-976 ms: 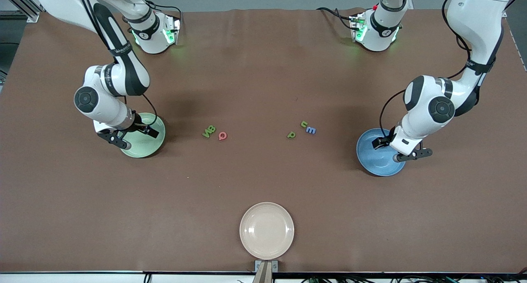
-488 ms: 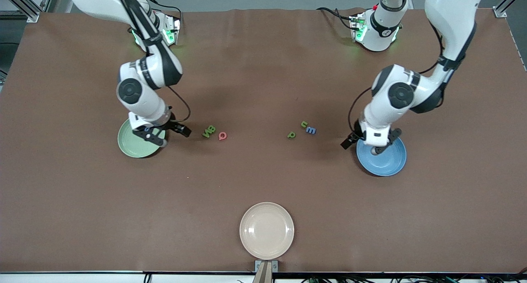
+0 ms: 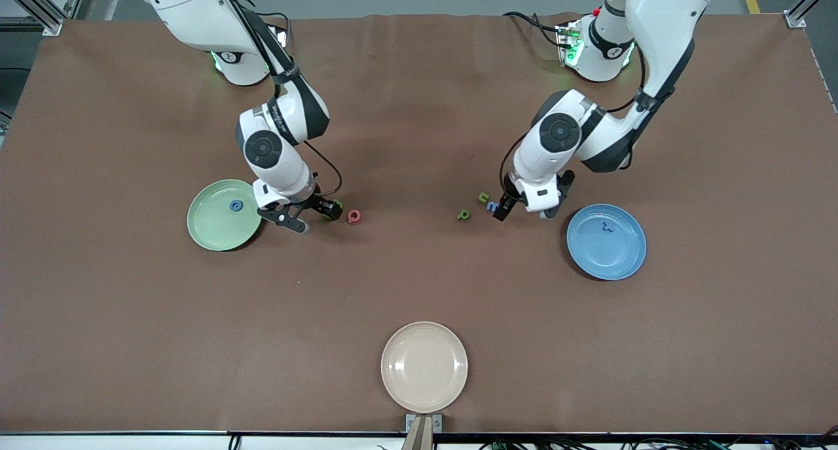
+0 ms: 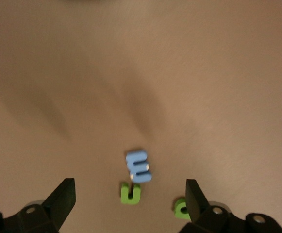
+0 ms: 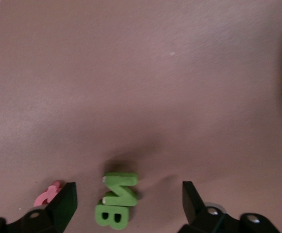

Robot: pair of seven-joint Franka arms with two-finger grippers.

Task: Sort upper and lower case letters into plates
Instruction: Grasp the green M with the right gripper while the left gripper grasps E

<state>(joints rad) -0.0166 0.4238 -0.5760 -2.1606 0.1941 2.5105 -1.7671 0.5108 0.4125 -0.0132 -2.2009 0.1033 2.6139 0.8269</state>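
Note:
My right gripper [image 3: 314, 215] is open and low over two touching green letters, an N [image 5: 121, 189] and a B [image 5: 111, 215]; its own view [image 5: 128, 191] shows them between the jaws. A pinkish red letter [image 3: 353, 216] lies beside them. My left gripper [image 3: 526, 209] is open, low over a blue m [image 3: 492, 206]. Its own view [image 4: 129, 189] shows the m [image 4: 139, 166], a green u [image 4: 131, 193] and a green p [image 4: 180, 208] partly hidden by one finger. The pale green plate [image 3: 209, 230] holds a blue letter [image 3: 236, 206]. The blue plate [image 3: 619, 257] holds a blue letter [image 3: 605, 227].
A cream-beige plate [image 3: 424, 366] stands empty near the table's edge closest to the front camera. The brown table [image 3: 419, 286] stretches wide around the two letter groups.
Both arms have swung from over their plates toward the table's middle, the right gripper to the green N and B, the left to the blue m. The plates now show a blue letter each.

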